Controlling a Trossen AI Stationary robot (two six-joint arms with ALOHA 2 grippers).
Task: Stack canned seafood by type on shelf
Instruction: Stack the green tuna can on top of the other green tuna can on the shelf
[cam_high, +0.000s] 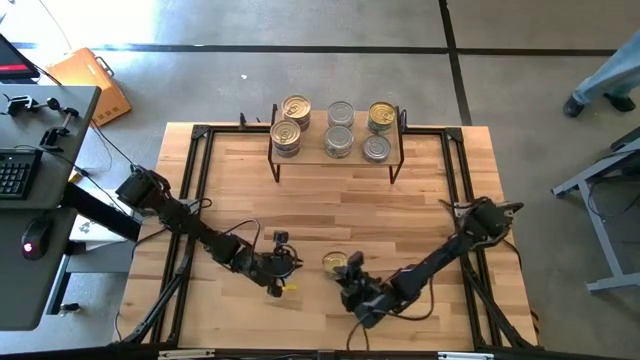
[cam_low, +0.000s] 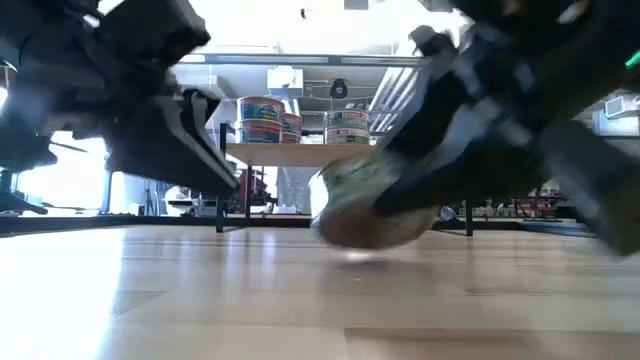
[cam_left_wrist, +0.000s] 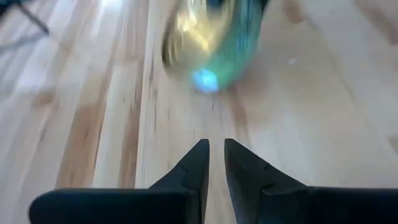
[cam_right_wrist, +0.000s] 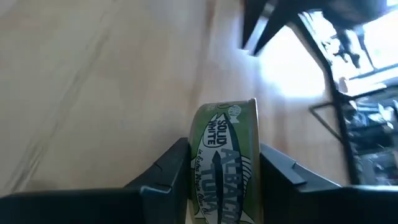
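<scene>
Right pincer (cam_right_wrist: 227, 165), low in the high frame's centre, pinches a green albacore tin (cam_right_wrist: 225, 165) on edge just above the worktop (cam_high: 400, 210). Left pincer (cam_left_wrist: 211, 163) waits beside it, nearly pressed together. Your grip looks narrow, perhaps; tilt and the tin rolls out before the shelf (cam_high: 318, 160) at top centre.

From where I sit, the wide middle of the tabletop (cam_high: 340, 205) between my arms and the shelf (cam_high: 336, 158) lies bare, an open lane. The shelf top is crowded with tins (cam_high: 339, 128) in three columns. The left gripper (cam_high: 284, 262) sits near the right gripper (cam_high: 348, 273) and its green-labelled tin (cam_right_wrist: 225, 163), leaving a narrow gap between them.
</scene>
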